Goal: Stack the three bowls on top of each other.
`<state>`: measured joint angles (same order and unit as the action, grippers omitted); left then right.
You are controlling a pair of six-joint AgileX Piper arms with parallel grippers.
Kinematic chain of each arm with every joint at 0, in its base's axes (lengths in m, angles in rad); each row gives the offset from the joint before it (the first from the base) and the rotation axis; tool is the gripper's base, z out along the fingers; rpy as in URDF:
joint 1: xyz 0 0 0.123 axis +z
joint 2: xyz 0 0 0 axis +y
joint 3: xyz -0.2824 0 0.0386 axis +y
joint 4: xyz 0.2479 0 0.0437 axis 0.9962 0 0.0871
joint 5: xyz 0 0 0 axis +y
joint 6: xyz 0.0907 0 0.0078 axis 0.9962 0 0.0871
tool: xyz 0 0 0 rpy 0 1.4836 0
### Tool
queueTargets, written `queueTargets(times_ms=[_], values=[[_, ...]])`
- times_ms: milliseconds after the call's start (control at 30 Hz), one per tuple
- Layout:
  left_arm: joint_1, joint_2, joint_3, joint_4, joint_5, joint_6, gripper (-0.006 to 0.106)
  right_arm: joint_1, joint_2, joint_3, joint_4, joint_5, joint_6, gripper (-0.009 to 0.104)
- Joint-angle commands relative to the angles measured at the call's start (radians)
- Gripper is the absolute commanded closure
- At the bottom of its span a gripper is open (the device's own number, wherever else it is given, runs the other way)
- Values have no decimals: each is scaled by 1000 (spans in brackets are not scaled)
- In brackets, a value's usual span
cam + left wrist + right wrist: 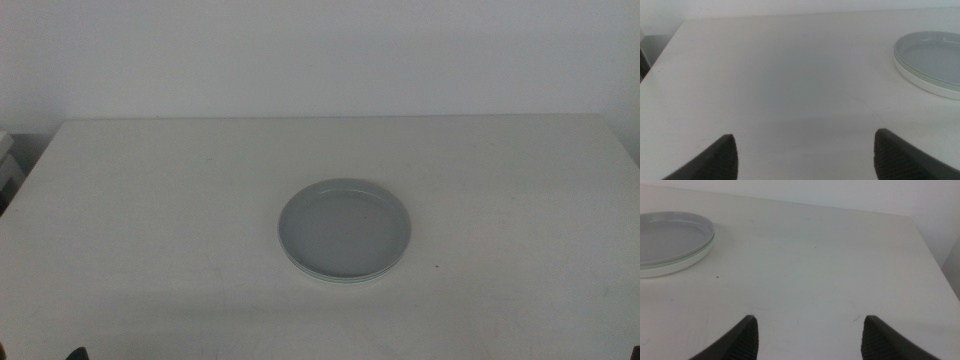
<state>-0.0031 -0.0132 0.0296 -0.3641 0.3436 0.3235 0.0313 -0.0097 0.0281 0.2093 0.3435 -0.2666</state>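
Observation:
The three bowls stand in one stack (pixel 345 230) at the middle of the table. The grey-blue bowl (pixel 343 222) is on top, a thin pale mint green rim (pixel 914 76) shows under it, and the white bowl (pixel 935 90) is at the bottom. The stack also shows in the right wrist view (pixel 670 240). My left gripper (pixel 805 145) is open and empty, low over bare table to the left of the stack. My right gripper (pixel 807 325) is open and empty, low over bare table to the right of the stack. Neither touches the bowls.
The white table (pixel 150 200) runs to a pale wall at the back. A dark tip (pixel 75 353) shows at the bottom left edge of the middle view. The table's left edge (pixel 660 65) and right edge (pixel 932 255) show in the wrist views.

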Motion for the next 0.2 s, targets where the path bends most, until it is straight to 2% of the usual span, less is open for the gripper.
queueTargets(times_ms=[0, 167], values=[[-1, -14, -4, -11, -79, -10, -4, -6, -27, -6, -18, -78, -9, 43], [-1, -14, -4, -12, -72, -10, -4, -6, -27, -6, -22, -78, -9, 43]])
